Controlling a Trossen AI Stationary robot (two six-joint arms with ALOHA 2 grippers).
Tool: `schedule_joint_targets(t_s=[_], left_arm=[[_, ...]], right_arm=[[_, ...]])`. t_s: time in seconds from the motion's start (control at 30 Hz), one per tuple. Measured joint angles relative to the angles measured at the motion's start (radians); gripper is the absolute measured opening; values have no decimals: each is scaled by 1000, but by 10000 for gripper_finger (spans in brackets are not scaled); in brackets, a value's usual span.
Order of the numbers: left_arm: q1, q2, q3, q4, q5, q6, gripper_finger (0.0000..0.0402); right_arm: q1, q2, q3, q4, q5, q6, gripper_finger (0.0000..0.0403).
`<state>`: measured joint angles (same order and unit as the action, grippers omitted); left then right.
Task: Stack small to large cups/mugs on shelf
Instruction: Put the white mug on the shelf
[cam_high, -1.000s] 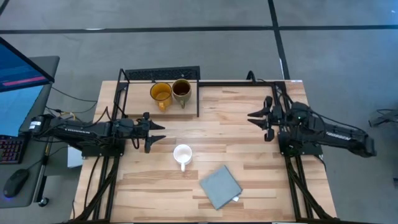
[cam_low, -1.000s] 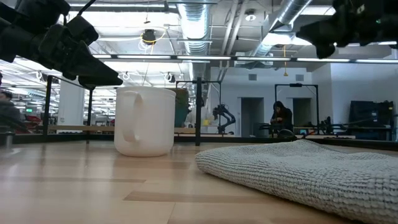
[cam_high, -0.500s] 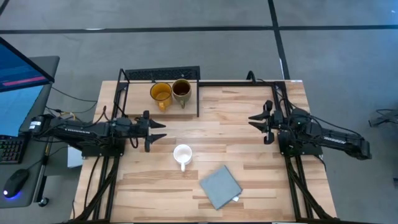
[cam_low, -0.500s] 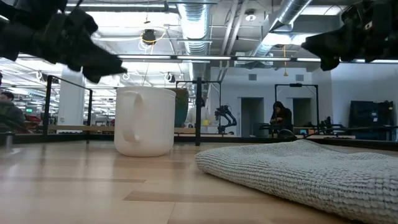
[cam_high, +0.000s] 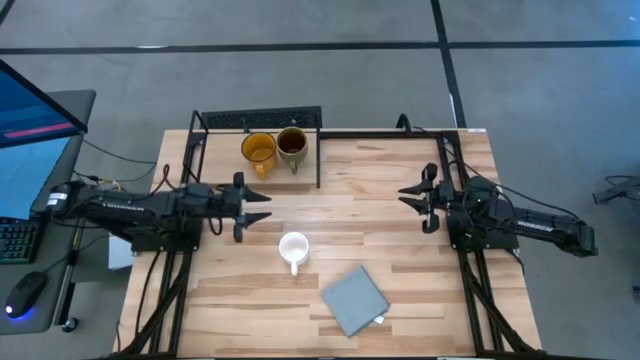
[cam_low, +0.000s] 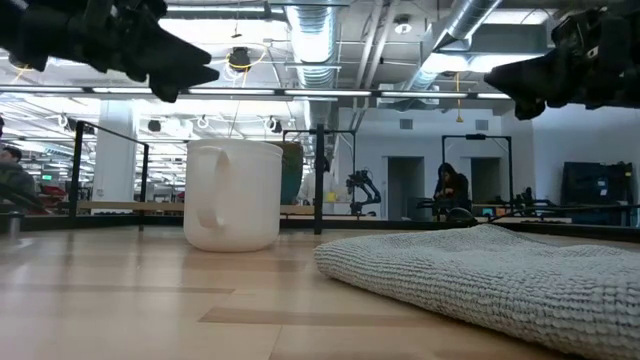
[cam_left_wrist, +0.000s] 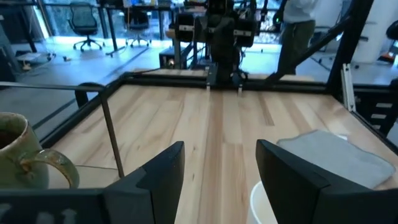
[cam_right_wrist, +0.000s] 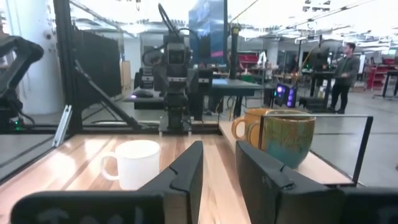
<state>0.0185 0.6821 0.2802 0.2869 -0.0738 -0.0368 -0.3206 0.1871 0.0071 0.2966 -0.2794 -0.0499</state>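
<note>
Standing alone near the middle of the worktop (cam_high: 400, 175), the white mug (cam_high: 293, 248) sits upright with its handle turned toward the front edge, well apart from the shelf (cam_high: 215, 165) at the back left, where the yellow mug (cam_high: 258, 150) and the olive mug (cam_high: 291, 143) stand side by side, just touching or nearly so. The left hand (cam_high: 255, 208) hovers above the worktop just left of the white mug, fingers parted and holding nothing; the right hand (cam_high: 408, 193) hangs over the right side, well away, also parted and empty. Judging by this, the stack has not begun. The left hand seems best placed: it should come down over the white mug's rim on a side clear of the handle, grip the wall firmly, and lift straight up before travelling to the shelf. A grey folded cloth (cam_high: 354, 300) lies near the front, just beyond the mug, and should not interfere. The black upright post (cam_high: 319, 150) at the shelf's right end and the back rail (cam_high: 260, 119) are what to steer around on the way in.
</note>
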Motion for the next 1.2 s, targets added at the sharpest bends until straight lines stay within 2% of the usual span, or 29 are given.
schedule_joint_targets(t_s=[0.3, 0.43, 0.57, 0.9, 1.03, 1.2], left_arm=[[0, 149, 209, -260, -1, 30, 190], [0, 258, 349, -420, 13, 55, 190], [0, 379, 504, -602, 70, 58, 190], [-6, 670, 800, -961, 167, -90, 190], [-21, 770, 872, -1052, 172, -106, 190], [-32, 873, 932, -1063, 176, -46, 190]], right_arm=[[0, 2, 0, -6, 0, -9, 118], [0, 2, 0, -25, 0, -3, 118], [0, 1, -1, -46, 0, 6, 118], [0, 2, -1, -65, 0, 6, 118], [0, 2, -1, -91, 0, 6, 118], [0, 2, -1, -125, 0, 7, 118]])
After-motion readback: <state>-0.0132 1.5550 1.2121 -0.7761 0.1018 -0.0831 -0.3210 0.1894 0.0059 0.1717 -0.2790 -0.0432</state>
